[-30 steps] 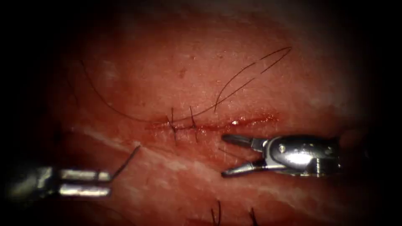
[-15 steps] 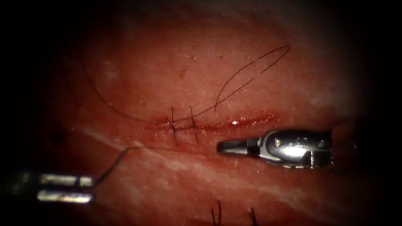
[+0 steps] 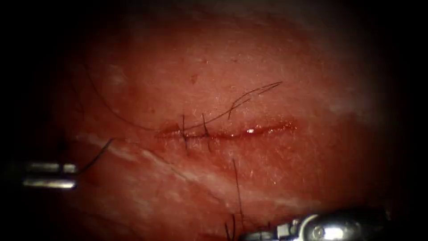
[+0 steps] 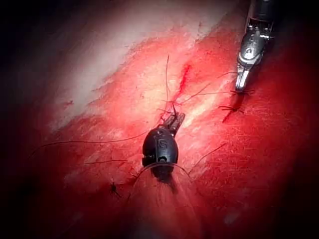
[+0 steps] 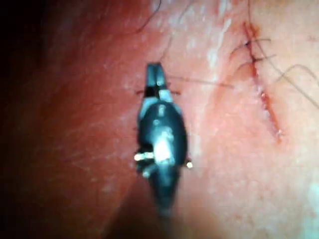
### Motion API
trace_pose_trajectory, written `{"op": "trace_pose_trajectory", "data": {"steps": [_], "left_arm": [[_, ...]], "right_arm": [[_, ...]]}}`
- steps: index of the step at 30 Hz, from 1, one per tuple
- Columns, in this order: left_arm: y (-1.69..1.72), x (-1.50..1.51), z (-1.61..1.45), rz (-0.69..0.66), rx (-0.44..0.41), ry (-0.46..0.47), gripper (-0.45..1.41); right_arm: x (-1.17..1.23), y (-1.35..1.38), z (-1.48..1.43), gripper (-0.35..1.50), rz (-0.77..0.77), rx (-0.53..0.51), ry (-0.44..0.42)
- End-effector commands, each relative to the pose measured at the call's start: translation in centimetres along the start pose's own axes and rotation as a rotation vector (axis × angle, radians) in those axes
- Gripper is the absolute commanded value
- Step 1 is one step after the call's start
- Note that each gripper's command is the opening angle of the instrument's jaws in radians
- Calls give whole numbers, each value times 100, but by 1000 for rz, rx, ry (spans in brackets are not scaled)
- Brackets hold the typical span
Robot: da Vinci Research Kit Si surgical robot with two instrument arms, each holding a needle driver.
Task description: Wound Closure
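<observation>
Steel needle (image 3: pixel 96 156) clamped near its end in the left gripper (image 3: pixel 74 176), lying free of the tissue (image 3: pixel 267 89), left of the cut (image 3: pixel 249 131).
The right wrist view shows the right gripper (image 5: pixel 155 69) closed together on thread (image 3: pixel 238 192). In the endoscope view that gripper sits at the lower edge, below two stitches (image 3: pixel 183 131), and the ground around the cut is open.
</observation>
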State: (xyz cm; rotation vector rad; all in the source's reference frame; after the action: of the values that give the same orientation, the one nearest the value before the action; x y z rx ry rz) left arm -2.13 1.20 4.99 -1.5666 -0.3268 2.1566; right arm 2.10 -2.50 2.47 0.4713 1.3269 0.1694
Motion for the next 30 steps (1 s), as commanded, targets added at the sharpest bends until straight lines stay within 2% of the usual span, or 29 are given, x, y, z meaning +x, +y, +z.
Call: {"op": "trace_pose_trajectory", "data": {"steps": [1,4,6,7,9,10,11,13,14,16,18,21,24,25,26,27,28,29,30], "left_arm": [[1,-9,7,-2,2,-1,-45],[-1,-9,1,-4,9,-7,-45],[-2,-8,-5,-7,21,-6,-45],[-2,-8,-5,-7,21,-6,-45],[-4,-6,-16,-7,42,-3,-45],[-5,-6,-20,-3,47,-3,-45],[-10,0,-39,-6,68,4,-45],[-15,6,-58,-4,94,13,-45],[-18,11,-69,-3,111,19,-45],[-19,15,-76,1,129,22,-45],[-19,16,-77,-2,136,22,-45],[-17,17,-72,2,138,22,-45],[-15,15,-63,4,135,26,-45],[-15,15,-59,5,134,27,-45],[-16,14,-58,5,131,28,-45],[-16,14,-58,5,131,28,-45],[-17,12,-56,6,131,29,-45],[-18,11,-56,6,131,29,-45],[-19,10,-56,7,131,29,-45]], "right_arm": [[5,-20,8,-35,0,19,6],[15,-12,6,-33,-29,6,19],[10,-3,3,32,-47,-22,24],[10,-3,3,32,-47,-22,24],[-1,13,0,71,-71,-51,14],[-5,17,-1,78,-76,-54,12],[-25,40,-5,86,-84,-76,8],[-46,60,-5,88,-96,-96,1],[-61,71,-3,88,-100,-107,-4],[-75,80,-1,86,-104,-117,-9],[-80,84,1,86,-106,-121,-11],[-104,100,11,81,-115,-148,-22],[-115,110,23,76,-118,-163,-28],[-116,114,27,66,-117,-169,-29],[-116,117,29,47,-116,-172,-30],[-116,117,29,47,-116,-172,-30],[-116,120,30,-13,-115,-173,-30],[-117,120,29,-35,-116,-176,-28],[-117,120,28,-35,-116,-158,-30]]}}
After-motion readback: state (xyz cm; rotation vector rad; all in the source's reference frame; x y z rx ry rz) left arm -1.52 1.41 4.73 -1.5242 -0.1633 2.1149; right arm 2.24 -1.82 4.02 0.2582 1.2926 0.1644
